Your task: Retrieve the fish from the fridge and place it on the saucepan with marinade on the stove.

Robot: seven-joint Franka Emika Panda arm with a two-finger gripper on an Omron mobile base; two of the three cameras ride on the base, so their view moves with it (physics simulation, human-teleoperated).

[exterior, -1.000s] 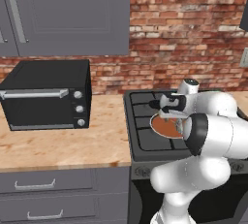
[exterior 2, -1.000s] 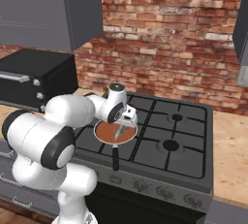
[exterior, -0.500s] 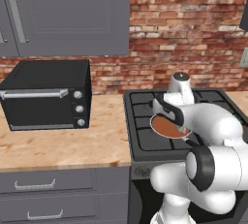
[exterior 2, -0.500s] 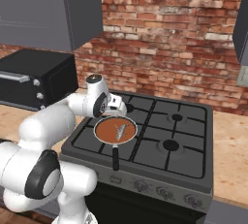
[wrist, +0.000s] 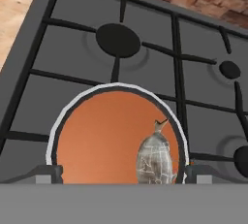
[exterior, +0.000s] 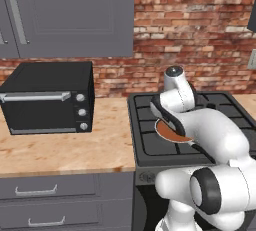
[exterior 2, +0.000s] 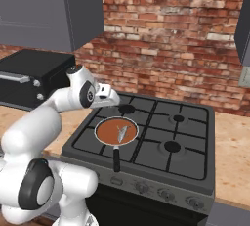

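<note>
The fish (exterior 2: 122, 132) lies flat in the marinade (exterior 2: 110, 131) inside the saucepan (exterior 2: 99, 124), toward the three o'clock side of the reddish-brown disc in the right base view, its tail pointing to about one o'clock; in the hand view it sits at about five o'clock of the pan, tail up toward twelve. The saucepan stands on the front-left burner of the stove (exterior 2: 195, 137), its black handle running to six o'clock over the front edge. The gripper (wrist: 123, 173) has nothing between its fingertips (wrist: 48, 173), and the jaws stand wide, one tip at each side of the pan's rim as the hand camera looks down on it; in the right base view the hand is above the pan, at about eleven o'clock from it. Judged from this, the placing is done and the step in hand is the retreat. To do it well, the hand should lift straight up and away toward the back-left, keeping the fingers spread so neither tip clips the silver rim or drags the fish. The main risk is a sideways sweep that knocks the handle and slides the pan off its grate. The black toaster oven (exterior: 47, 97) on the counter at nine o'clock is well apart from any sensible path.
</note>
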